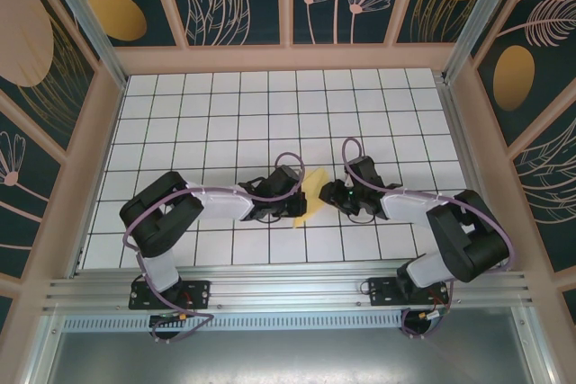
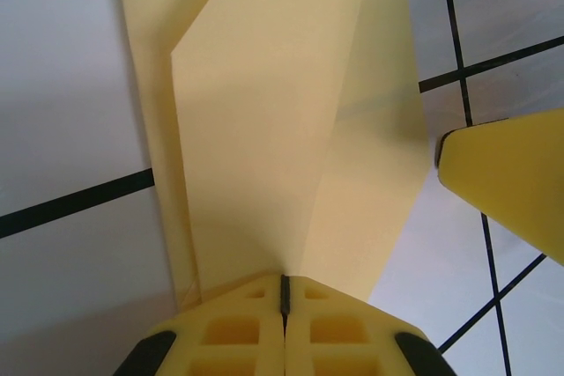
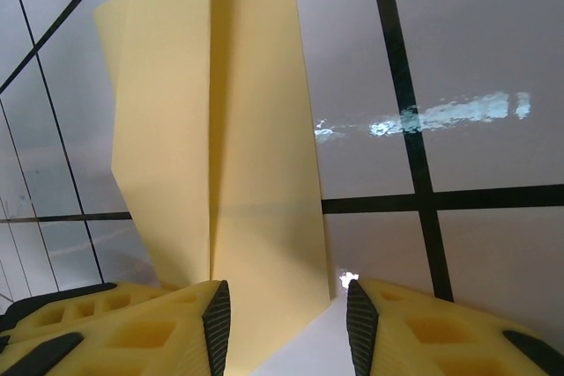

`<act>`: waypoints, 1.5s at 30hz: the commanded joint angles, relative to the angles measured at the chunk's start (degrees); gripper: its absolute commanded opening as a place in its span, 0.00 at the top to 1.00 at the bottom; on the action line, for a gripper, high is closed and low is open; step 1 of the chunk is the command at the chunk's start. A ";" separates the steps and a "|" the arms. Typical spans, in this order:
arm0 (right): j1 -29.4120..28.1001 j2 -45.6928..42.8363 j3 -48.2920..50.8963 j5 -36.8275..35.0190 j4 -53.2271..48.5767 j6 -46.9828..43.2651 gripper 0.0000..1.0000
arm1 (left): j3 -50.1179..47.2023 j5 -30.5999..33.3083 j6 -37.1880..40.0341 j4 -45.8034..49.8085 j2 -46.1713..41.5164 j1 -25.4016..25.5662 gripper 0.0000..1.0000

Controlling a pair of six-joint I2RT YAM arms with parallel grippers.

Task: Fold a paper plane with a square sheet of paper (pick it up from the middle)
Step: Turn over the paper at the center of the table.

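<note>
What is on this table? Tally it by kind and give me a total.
Folded yellow paper: 1
Robot arms: 2 (left arm, right arm)
Total: 3

left end effector (image 2: pixel 284 298): clamped shut on paper (image 2: pixel 264 129) | right end effector (image 3: pixel 284 321): jaws apart, paper edge between
</note>
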State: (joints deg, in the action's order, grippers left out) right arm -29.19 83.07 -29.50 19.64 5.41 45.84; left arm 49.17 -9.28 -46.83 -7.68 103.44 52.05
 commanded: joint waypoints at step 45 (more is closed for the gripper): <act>-0.17 4.66 1.89 7.58 14.62 1.18 0.66 | -7.80 -2.14 -4.42 -12.26 -11.38 -0.46 0.97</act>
State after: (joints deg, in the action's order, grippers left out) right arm -29.08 87.72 -28.16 25.76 17.87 47.92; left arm 39.81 -11.73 -52.14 -19.97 90.52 52.01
